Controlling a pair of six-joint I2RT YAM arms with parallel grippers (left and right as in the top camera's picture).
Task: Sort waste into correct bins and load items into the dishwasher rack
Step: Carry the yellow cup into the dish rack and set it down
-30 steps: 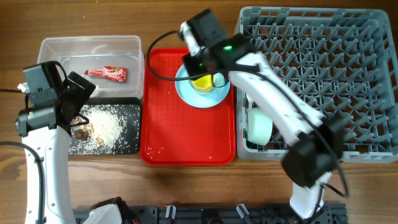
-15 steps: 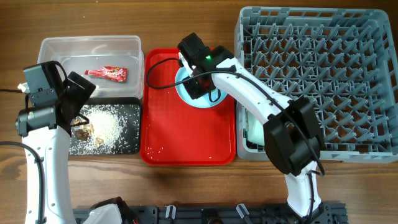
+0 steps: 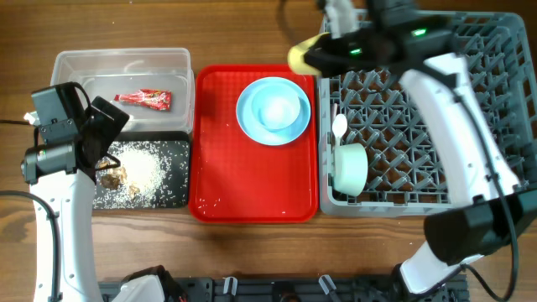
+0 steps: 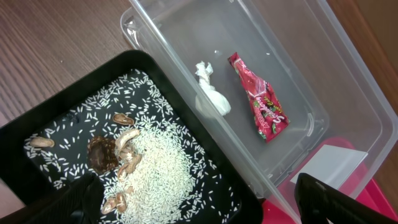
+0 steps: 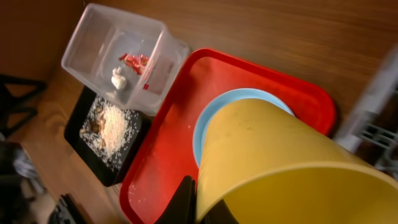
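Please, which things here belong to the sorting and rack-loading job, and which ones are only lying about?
Belong to the job: yellow cup, light-blue plate, light-blue bowl, mint-green bowl, white spoon, grey rack, red wrapper, white scrap, rice, clear tub, black tray.

Only lying about: red tray, under the plate; wooden table.

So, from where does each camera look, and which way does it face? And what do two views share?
Overhead: above the table, facing straight down on clear tub, black tray, red tray and dishwasher rack; left arm and right arm show.
Left wrist: on the left arm, facing down at rice in the black tray and the red wrapper in the tub; its dark fingers show.
Right wrist: raised near the rack, facing back over the held yellow cup toward the red tray; both fingers show.
Shared: both wrist views show tub and rice.
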